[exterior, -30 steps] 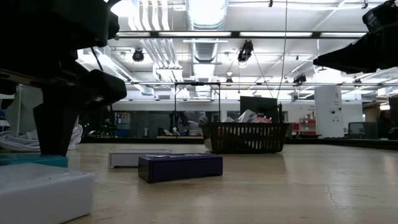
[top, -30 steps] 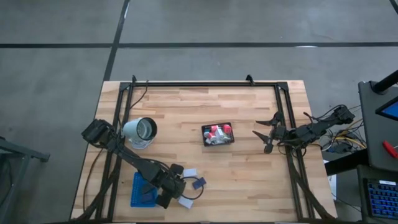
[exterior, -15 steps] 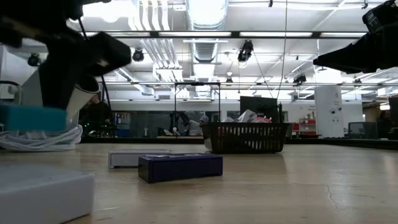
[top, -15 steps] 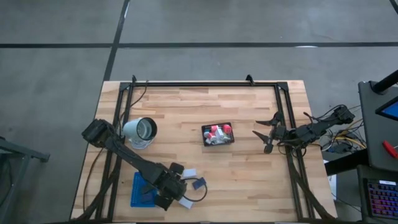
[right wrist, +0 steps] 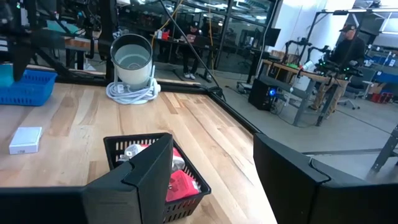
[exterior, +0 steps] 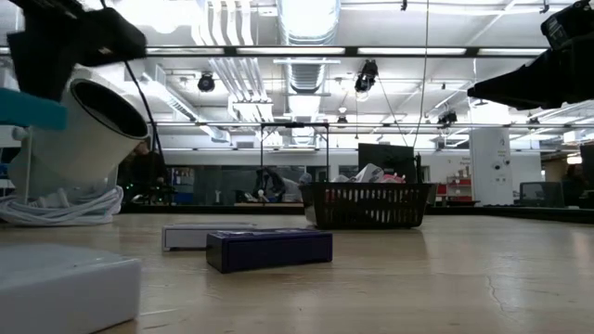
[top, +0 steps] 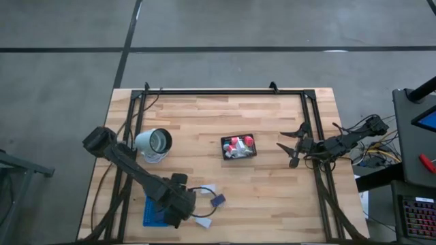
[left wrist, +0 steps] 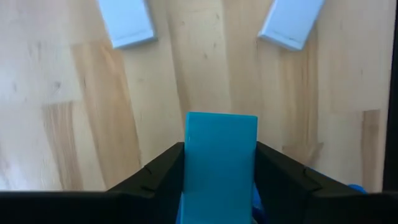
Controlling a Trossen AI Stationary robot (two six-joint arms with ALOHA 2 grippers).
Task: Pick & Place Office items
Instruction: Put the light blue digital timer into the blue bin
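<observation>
My left gripper (left wrist: pixel 219 180) hangs over the near-left part of the table (top: pixel 272 184), just beside the blue tray (top: pixel 154 212). My two dark fingers (left wrist: pixel 154 177) are pinched on a teal block (left wrist: pixel 220 160), one on each long side of it. In my left wrist view the block's long axis runs straight out along the line of my fingers, its far short end pointing toward the open wood between two pale blocks. In the low view the same teal block (exterior: pixel 32 109) shows lifted clear of the tabletop.

Just right of my left gripper lie a white block (top: pixel 208 188), a navy block (top: pixel 218 200) and another white block (top: pixel 202 221), all flat on the wood. In the low view the navy block (exterior: pixel 269 249) lies with its long axis across the picture.

Behind those, toward the left rear, a white cup-like holder (top: pixel 154 143) lies tipped on a coil of white cable.

At the table's middle stands the black mesh basket (top: pixel 239 155) with red and white pieces in it.

Far right, my right gripper (top: pixel 291 146) waits above the table's right edge, fingers spread wide apart.
</observation>
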